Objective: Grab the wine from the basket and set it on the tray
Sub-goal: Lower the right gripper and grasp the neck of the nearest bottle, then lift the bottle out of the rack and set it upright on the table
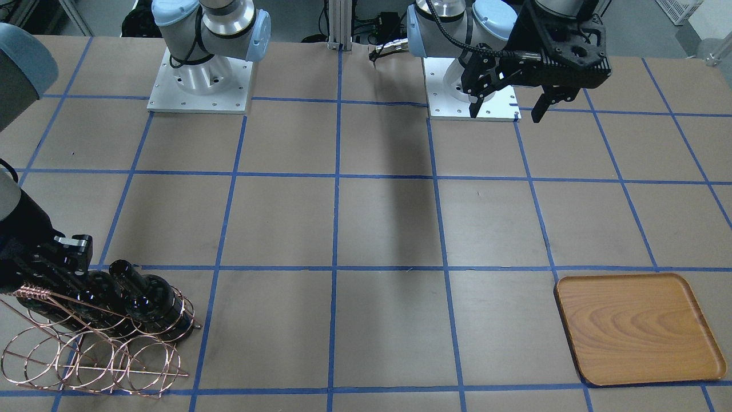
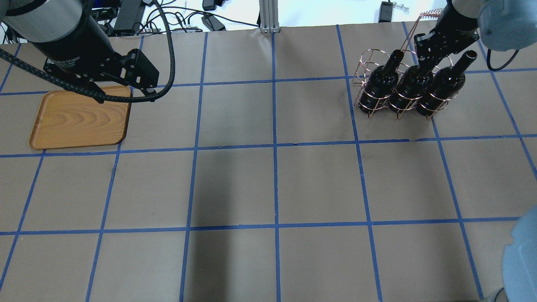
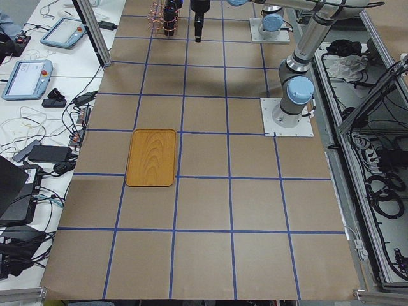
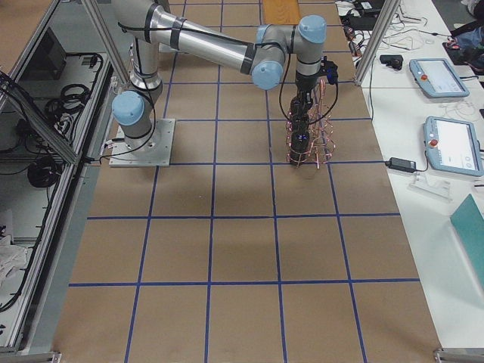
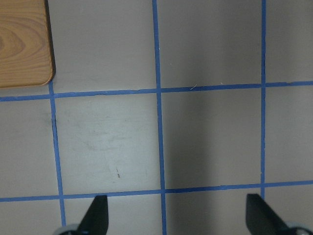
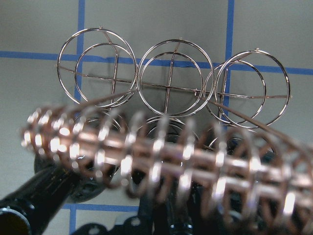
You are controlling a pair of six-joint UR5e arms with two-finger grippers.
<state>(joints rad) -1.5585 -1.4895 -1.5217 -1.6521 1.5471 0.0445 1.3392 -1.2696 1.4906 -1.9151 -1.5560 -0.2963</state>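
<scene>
The wine [image 2: 409,90], the middle one of three dark bottles, stands upright in the basket [image 2: 368,63] at the table's [image 2: 235,184] far right corner. The left bottle [image 2: 384,82] and the right bottle [image 2: 440,92] stand touching it or just beside it, all three in the row of wire loops nearer the robot. The loops of the row toward the far edge show only table through them. The necks of the two outer bottles stand clear above the wire. The neck of the wine is covered in the overhead view by the right claw [image 2: 424,58], which hangs straight over it.

The basket's twisted handle [image 6: 161,152] crosses the right wrist view close to the lens and blurred, and it hides the fingers. I cannot tell whether this claw is closed on the neck or only around it.

The tray [image 2: 79,121] lies flat near the far edge toward the table's left end, well apart from the basket.

The left claw [image 1: 509,107] hovers above the table with its fingers spread wide and nothing between them. In its wrist view a rounded corner of the tray sits at the upper left, and bare table crossed by blue tape lines [image 5: 156,122] lies under the fingertips.
</scene>
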